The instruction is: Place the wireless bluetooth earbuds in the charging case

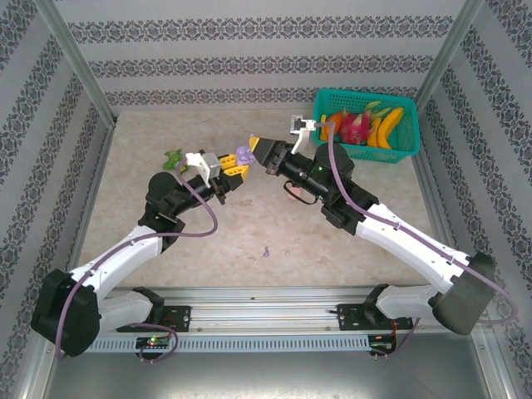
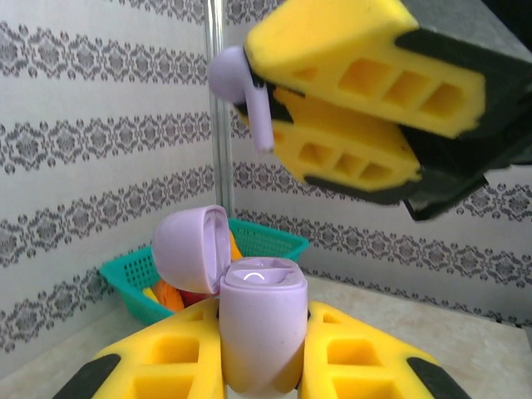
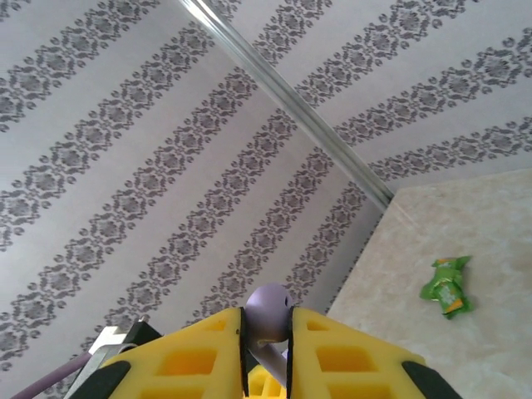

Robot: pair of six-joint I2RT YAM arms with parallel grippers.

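Left wrist: your left hand [image 2: 262,370] grips the open case [image 2: 262,320] upright; at 12 o'clock above it your right hand [image 2: 268,90] pinches a purple earbud [image 2: 237,79], stem hanging down.

Two arms, same build. Left arm [image 1: 125,245] & right arm [image 1: 407,237]: white shells on the long links, fat black joint housings, and a big rounded black shoulder lump on each. A purple cable [image 1: 214,212] runs along each arm, tied on w/ clips. Left gripper [image 1: 236,169] & right gripper [image 1: 254,147] have chunky yellow fingers [image 2: 150,366] w/ rectangular cut-out pockets and black edging toward the back. There's a white bracket [image 1: 199,162] behind each gripper. The bases sit on a silver slotted rail [image 1: 266,320], w/ a small green LED lit nr the left one.
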